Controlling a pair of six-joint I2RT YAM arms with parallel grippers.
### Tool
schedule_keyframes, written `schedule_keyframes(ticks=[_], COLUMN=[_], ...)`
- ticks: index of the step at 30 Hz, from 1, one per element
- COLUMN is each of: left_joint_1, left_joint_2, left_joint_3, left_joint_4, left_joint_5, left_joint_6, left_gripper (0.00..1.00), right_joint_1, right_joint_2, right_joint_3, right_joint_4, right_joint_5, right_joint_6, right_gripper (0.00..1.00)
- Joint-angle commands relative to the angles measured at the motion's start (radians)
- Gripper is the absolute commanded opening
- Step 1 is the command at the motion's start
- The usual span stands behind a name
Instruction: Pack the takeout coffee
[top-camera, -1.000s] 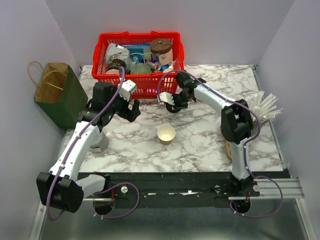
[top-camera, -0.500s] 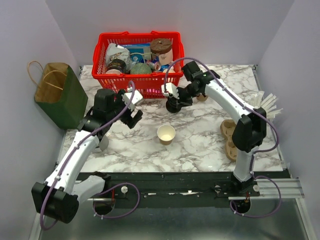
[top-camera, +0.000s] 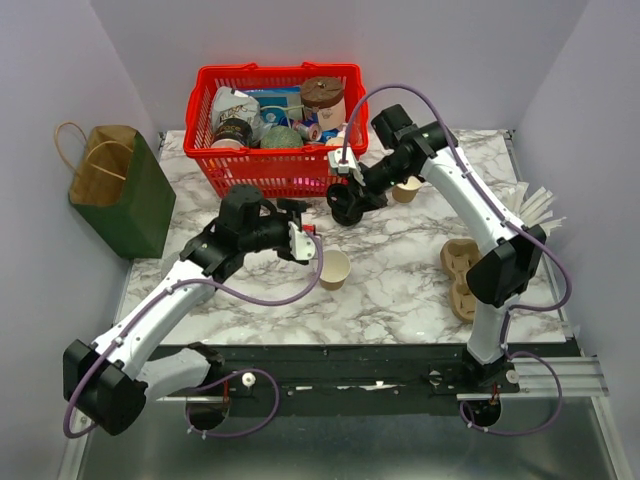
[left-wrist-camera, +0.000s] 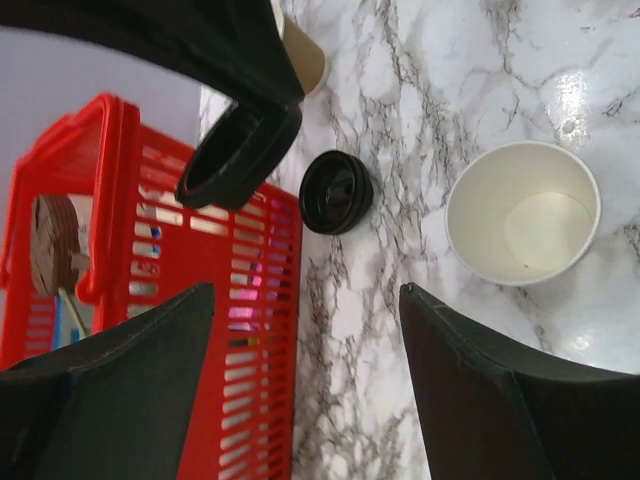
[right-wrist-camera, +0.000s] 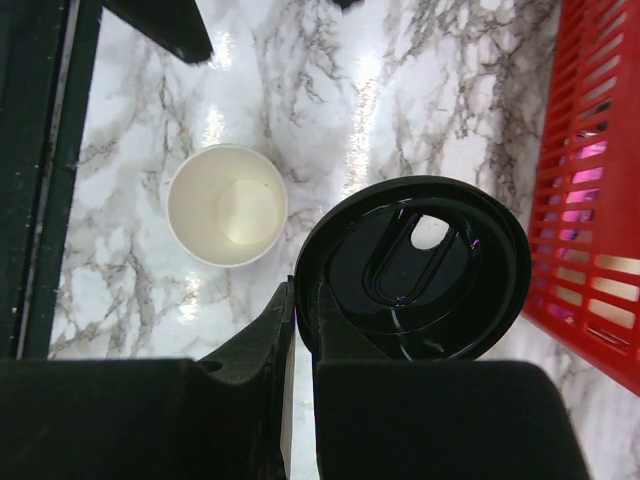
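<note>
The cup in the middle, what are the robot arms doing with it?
The right gripper pinches a black lid by its edge, near the red basket. The left gripper is open beside the empty cup on the table. The lid is not on the cup yet.

left arm (top-camera: 160, 308) & right arm (top-camera: 468, 198): white links w/ black joints, purple cables (top-camera: 255, 300) looping along both, black bases (top-camera: 100, 385). left gripper (left-wrist-camera: 305, 290) fingers (left-wrist-camera: 480, 400) = chunky matte black wedges tbh.
</note>
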Motion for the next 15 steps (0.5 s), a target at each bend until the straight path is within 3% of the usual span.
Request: schedule_keyframes(ticks=[1,11,15], left_joint_1=[-0.063,-0.137,-0.143], left_joint_2=[0.038,0.086,0.148], left_joint_3=[0.031,-0.009,0.041], left_joint_4=[0.099,0.224,0.140], left_joint_5=[0.081,0.063,0.049], left_joint_6=[0.173,0.282,0.343], left_gripper=[0.82,0.82,0.80], right_joint_1=[0.002,0.004,0.002], right_joint_2=[0.007,0.009,0.010], right_joint_3=[-0.025,-0.039,-0.022], right_joint_4=[-0.232,-0.232,-0.233], right_joint_5=[-0.089,-0.117,-0.135], right_joint_6=[0.025,0.085,0.105], right_gripper=[0.08,0.09,0.09])
